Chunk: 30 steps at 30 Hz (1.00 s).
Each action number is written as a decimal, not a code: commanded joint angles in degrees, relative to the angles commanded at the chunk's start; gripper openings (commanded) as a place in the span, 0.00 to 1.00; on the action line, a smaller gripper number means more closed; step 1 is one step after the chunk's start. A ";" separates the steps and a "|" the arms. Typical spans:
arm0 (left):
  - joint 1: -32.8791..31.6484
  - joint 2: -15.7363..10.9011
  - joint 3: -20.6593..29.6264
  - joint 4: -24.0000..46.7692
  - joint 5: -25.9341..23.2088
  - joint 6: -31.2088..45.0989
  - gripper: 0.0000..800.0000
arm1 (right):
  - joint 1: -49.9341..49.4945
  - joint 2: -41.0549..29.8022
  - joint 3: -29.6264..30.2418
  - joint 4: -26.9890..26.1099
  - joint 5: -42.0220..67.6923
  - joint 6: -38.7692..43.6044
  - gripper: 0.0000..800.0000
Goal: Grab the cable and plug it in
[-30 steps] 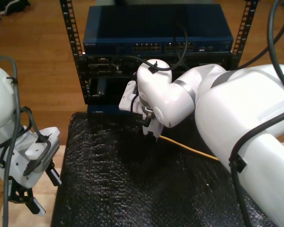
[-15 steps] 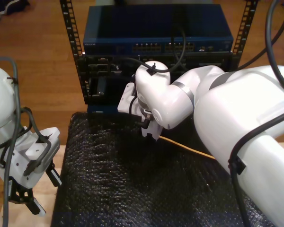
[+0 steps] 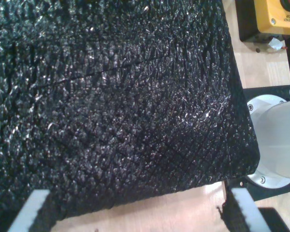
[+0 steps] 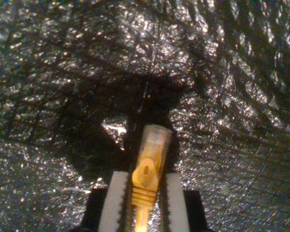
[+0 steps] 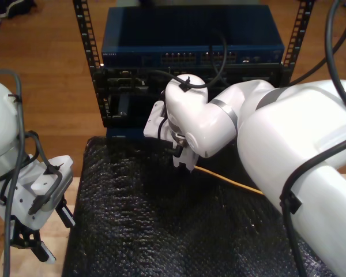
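My second gripper (image 4: 144, 175) is shut on the cable (image 4: 147, 164). Its clear plug and pale yellow boot stick out past the white pads (image 4: 113, 193), pointing along the black mat (image 4: 232, 96). In the exterior view my second gripper (image 5: 184, 166) hangs low over the mat's far part, in front of the rack. The yellow-orange cable (image 5: 230, 180) trails from it toward the exterior view's right. My first gripper (image 5: 53, 234) stands open at the exterior view's lower left, beside the mat's edge. Its fingers (image 3: 36, 205) are wide apart with nothing between them.
A blue network switch (image 5: 190, 34) with rows of ports (image 5: 202, 57) sits in a rack behind the mat (image 5: 161, 231), with darker units below. My second arm's black cable loops in front of it. A yellow emergency-stop box (image 3: 275, 12) and an arm base (image 3: 280, 140) stand beside the mat.
My second gripper has shifted slightly toward the exterior view's left and back with the cable in it. The first arm has not moved.
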State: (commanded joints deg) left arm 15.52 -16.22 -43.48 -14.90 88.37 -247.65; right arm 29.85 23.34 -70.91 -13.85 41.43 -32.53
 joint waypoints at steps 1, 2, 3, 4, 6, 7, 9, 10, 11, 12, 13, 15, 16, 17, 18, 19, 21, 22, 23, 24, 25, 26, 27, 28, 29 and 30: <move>0.00 0.00 0.00 0.00 0.00 0.00 1.00 | 0.00 0.00 0.09 0.00 0.00 0.00 0.18; 0.00 0.00 0.00 0.00 0.00 0.00 1.00 | 0.00 0.00 0.00 0.00 0.09 -0.09 0.18; 0.09 0.00 0.00 0.00 0.00 0.00 1.00 | 0.09 0.00 0.00 0.00 0.26 -0.09 0.18; 0.00 0.00 0.00 0.00 0.00 0.00 1.00 | 0.09 0.00 0.00 0.00 0.70 -0.09 0.17; 0.00 0.00 0.00 0.00 0.00 0.00 1.00 | 0.09 0.00 -0.09 0.00 1.14 0.00 0.13; 0.00 0.00 0.00 0.00 0.00 0.00 1.00 | 0.09 -0.09 -0.09 0.00 1.14 -0.09 0.09; 0.00 0.00 0.00 0.00 0.00 -0.09 1.00 | 0.09 -0.44 -0.09 0.00 1.32 -0.18 0.06; 0.00 0.00 0.00 0.00 0.00 0.00 1.00 | 0.18 -0.88 -0.09 0.00 1.58 -0.26 0.05; 0.00 0.00 0.00 0.00 0.00 -0.09 1.00 | 0.18 -1.32 -0.09 0.09 2.29 -0.35 0.03; 0.00 0.00 -0.09 0.00 0.00 -0.09 1.00 | 0.18 -1.85 -0.09 0.09 3.25 -0.35 0.02; 0.00 0.00 -0.09 0.00 0.00 -0.09 1.00 | 0.18 -2.37 -0.18 0.18 4.31 -0.44 0.01; 0.00 0.00 -0.09 0.00 0.09 -0.09 1.00 | 0.18 -4.04 -0.09 0.18 6.33 -0.44 0.01; 0.00 0.00 -0.09 0.00 0.09 -0.09 1.00 | 0.18 -5.10 0.00 0.18 7.12 -0.53 0.01; 0.00 0.00 -0.09 0.00 0.09 -0.18 1.00 | 0.18 -6.33 0.00 0.18 7.65 -0.79 0.01; 0.00 -0.09 -0.09 0.00 0.18 -0.18 1.00 | 0.09 -7.38 -0.09 0.26 8.09 -1.14 0.01; 0.00 -0.09 -0.09 -0.09 0.18 -0.18 1.00 | 0.09 -8.44 0.09 0.26 8.53 -1.93 0.01; 0.09 -0.18 -0.09 -0.44 0.53 -0.18 1.00 | 0.09 -10.29 0.53 0.62 9.58 -4.31 0.01; 0.09 -0.26 -0.09 -0.97 0.70 -0.18 1.00 | 0.09 -11.16 0.88 0.79 10.29 -5.27 0.01; 0.09 -0.35 -0.09 -1.67 0.70 -0.18 1.00 | 0.09 -11.96 1.05 0.88 11.08 -5.80 0.01; 0.09 -0.44 -0.18 -2.55 0.79 -0.09 1.00 | 0.09 -12.66 1.23 0.97 11.69 -6.15 0.01; 0.09 -0.53 -0.35 -3.43 0.97 0.00 1.00 | 0.09 -13.27 1.41 0.88 12.31 -6.33 0.01; 0.09 -0.62 -0.44 -4.31 1.23 0.00 1.00 | 0.26 -13.89 1.67 0.88 13.01 -6.59 0.01; 0.18 -0.70 -0.70 -5.01 1.76 0.00 1.00 | 0.62 -14.59 2.02 0.97 13.71 -7.38 0.01; 0.18 -0.97 -0.88 -5.89 2.37 0.00 1.00 | 0.97 -15.38 2.37 0.97 14.42 -8.44 0.01; 0.18 -1.49 -0.97 -6.68 2.90 0.00 1.00 | 1.41 -16.35 2.73 1.05 15.30 -9.85 0.01; 0.09 -1.85 -1.14 -7.56 3.43 0.00 1.00 | 1.67 -17.32 2.99 1.05 16.18 -10.90 0.01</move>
State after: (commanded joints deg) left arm 15.60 -18.07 -44.63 -22.46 91.80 -247.65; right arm 31.52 6.02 -67.92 -12.79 57.60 -43.43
